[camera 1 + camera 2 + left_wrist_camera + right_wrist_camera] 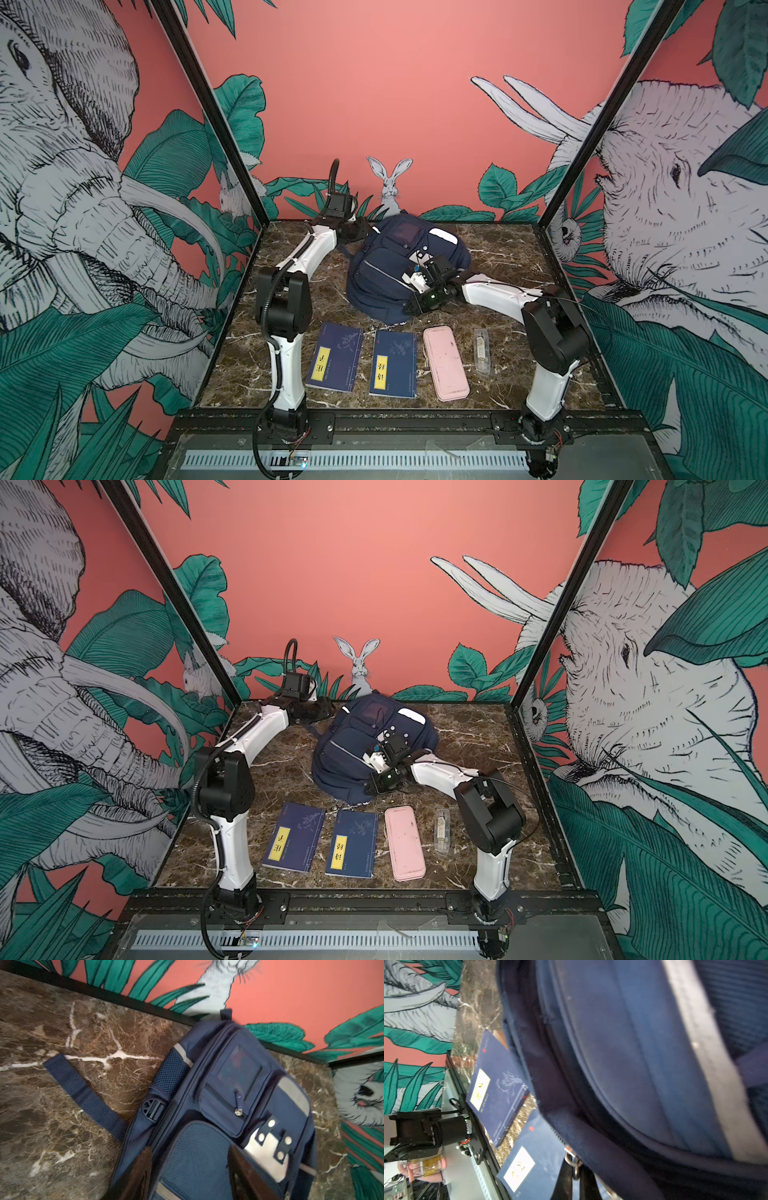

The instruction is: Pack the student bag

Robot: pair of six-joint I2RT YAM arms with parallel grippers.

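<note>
Step in hand looks like unzipping the main compartment. My call is to draw the pull along the zip's curve, low to the fabric, while the other arm pins the far end so the bag doesn't slide onto the items in front. In both top views the student bag (386, 266) (349, 746) lies front-up at middle-far of the table (498, 257). Two books (334, 357), a pink case (445, 363) and a clear case (482, 352) sit in a row near it, unpacked. The left gripper (360, 230) (327, 710) is at the bag's far-left end, and the right gripper (409, 307) (371, 786) is at its near-right edge. In the left wrist view the left gripper (193, 1169) shows two blurred dark fingers (143, 1167) standing apart over the bag's mesh panel, gripping nothing. Can't tell if they touch the fabric. A strap (83, 1093) trails left on the table. In the right wrist view the right gripper (576, 1180) is closed, with the metal zipper pull (572, 1160) pinched between its dark fingers at the bag's zip edge, and the books lie just beyond.
</note>
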